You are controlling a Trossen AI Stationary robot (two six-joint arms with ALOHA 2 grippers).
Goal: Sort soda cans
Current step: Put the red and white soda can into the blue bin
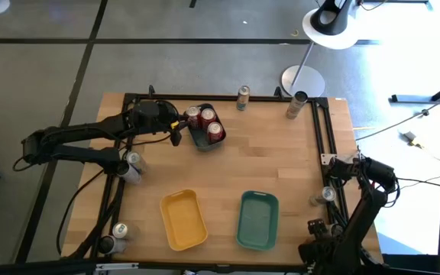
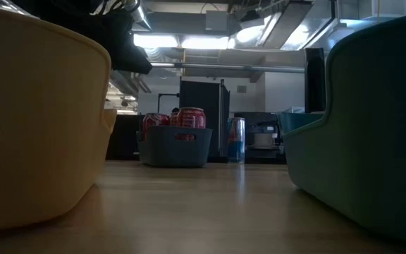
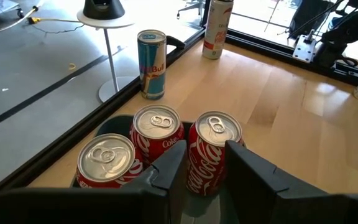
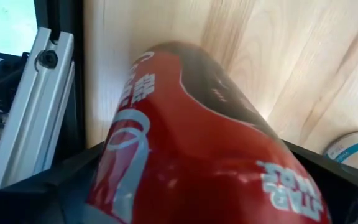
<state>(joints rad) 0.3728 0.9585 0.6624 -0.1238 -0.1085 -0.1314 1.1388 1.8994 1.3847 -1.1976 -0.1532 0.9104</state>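
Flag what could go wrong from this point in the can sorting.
1. The left end effector sits close against the red cans packed in the dark blue tray; pulling away carelessly could tip one.
2. The right end effector has a red can upright between its open fingers beside the table's edge rail; it might tip over.
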